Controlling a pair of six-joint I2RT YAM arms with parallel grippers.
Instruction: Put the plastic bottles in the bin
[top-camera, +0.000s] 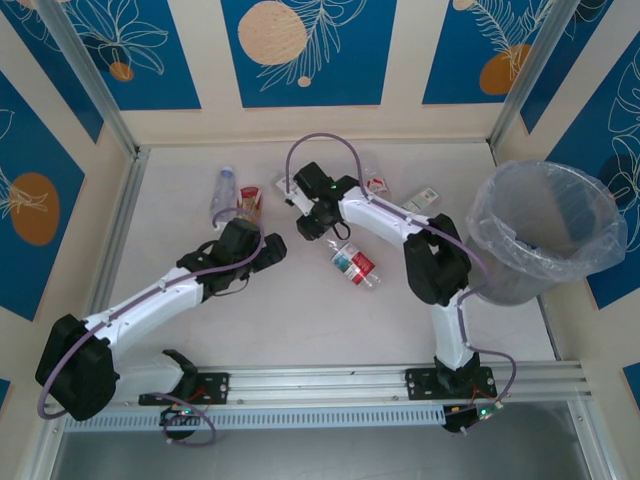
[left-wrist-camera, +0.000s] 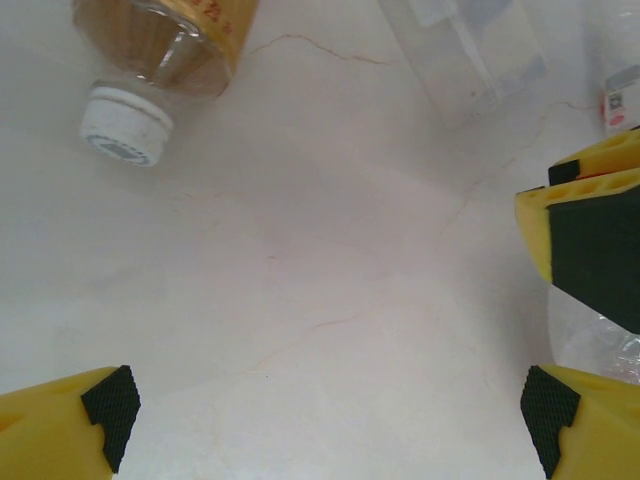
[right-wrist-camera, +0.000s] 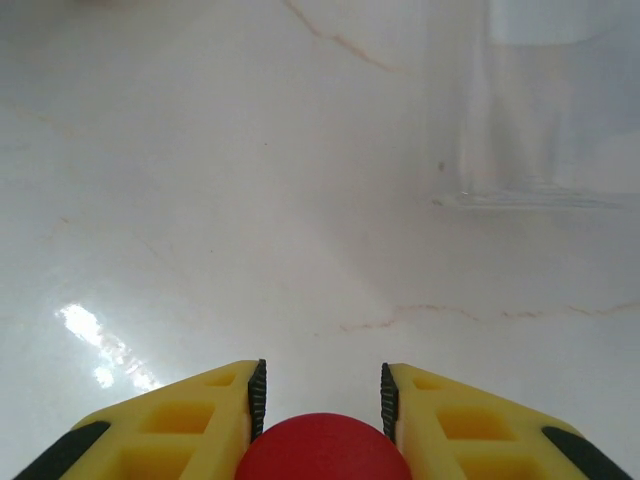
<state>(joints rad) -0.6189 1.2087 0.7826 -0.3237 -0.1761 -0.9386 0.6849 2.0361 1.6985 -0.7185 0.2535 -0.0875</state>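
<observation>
Marbled white table, left pincer spread, right pincer pinching red cap, brown bottle with yellow label (writing unreadable)

In the right wrist view a red bottle cap is cut off by the lower edge between the closed jaws of the right gripper, and its bottle is hidden. In the left wrist view a brown bottle is cropped by the top edge, and a clear bottle is blurred.
</observation>
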